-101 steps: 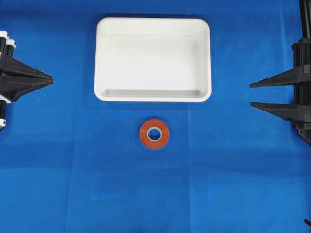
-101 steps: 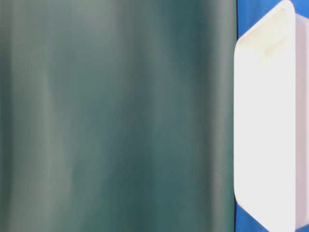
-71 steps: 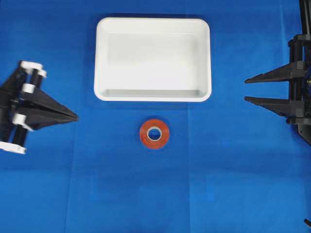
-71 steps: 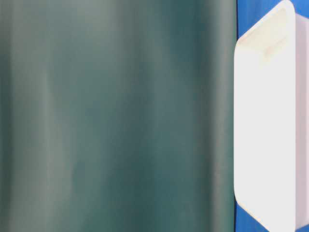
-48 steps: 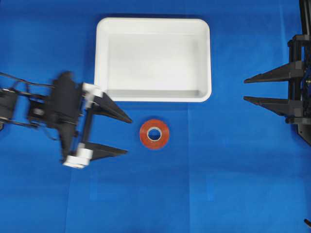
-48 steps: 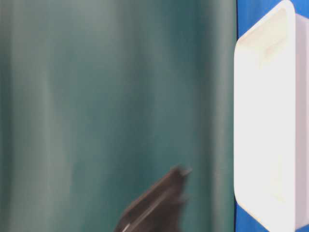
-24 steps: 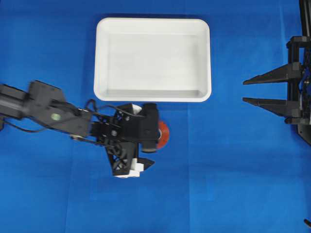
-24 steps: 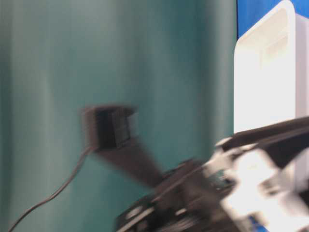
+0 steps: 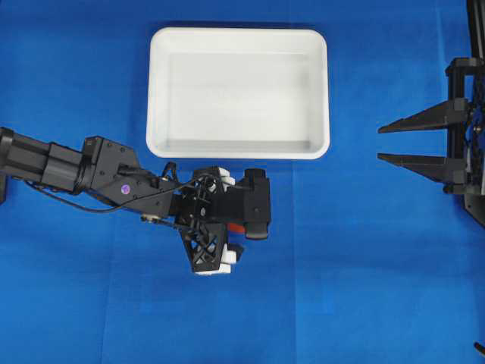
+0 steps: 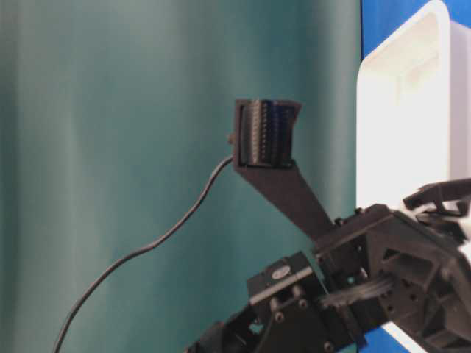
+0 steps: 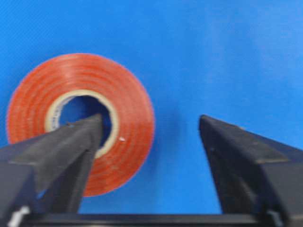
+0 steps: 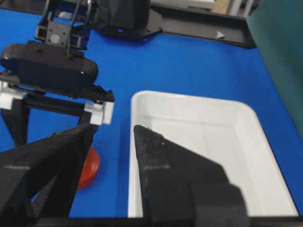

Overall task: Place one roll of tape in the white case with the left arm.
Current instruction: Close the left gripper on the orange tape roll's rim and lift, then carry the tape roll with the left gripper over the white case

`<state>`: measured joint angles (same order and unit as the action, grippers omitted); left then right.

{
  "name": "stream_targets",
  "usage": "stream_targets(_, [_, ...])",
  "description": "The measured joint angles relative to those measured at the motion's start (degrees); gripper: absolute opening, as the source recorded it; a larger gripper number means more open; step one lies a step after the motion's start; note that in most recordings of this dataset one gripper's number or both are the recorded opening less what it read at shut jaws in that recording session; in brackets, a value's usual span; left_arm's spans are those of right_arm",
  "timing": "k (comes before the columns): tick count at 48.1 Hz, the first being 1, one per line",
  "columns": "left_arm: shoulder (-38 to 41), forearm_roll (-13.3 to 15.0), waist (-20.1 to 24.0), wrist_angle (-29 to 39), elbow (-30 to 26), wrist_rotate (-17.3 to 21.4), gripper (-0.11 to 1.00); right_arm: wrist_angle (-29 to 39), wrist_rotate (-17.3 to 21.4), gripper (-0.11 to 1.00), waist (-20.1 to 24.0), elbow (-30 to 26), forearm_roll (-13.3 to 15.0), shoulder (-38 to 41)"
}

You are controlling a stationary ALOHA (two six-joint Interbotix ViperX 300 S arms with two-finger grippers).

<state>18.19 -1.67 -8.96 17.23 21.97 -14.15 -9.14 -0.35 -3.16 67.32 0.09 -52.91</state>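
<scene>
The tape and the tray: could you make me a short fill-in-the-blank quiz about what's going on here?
1. The tape is ____ in colour.
2. One of the left gripper's fingers points into the tape's centre ____.
3. The white tray holds ____ so far.
4. The cloth under everything is ____.

Missing words: orange-red; hole; nothing; blue

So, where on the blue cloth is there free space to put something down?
Free: the strip between the white case and the right gripper, and the whole near part of the cloth below the left gripper. Crowded: the patch just below the case, where that gripper covers the tape.
</scene>
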Motion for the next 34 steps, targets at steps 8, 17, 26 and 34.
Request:
stream_targets(8, [-0.1,-0.5,0.9,5.1,-0.6,-0.6,0.24,0.0,0.1,-0.11,0.1,0.0,0.0,0.4])
stream_targets(17, [-0.1,-1.1,0.7,7.1,-1.4,-0.2,0.25,0.0,0.2,-0.11,0.1,0.0,0.0,0.6])
stream_targets(26, [-2.5,-1.4,0.1,9.9,-3.3,0.7,0.25,0.0,0.3,-0.11,0.0,0.0,0.0,0.6])
stream_targets(34, [-7.7,-4.0,-0.1,14.0,-5.5,2.7,0.25,0.0,0.2,-0.11,0.1,0.0,0.0,0.7])
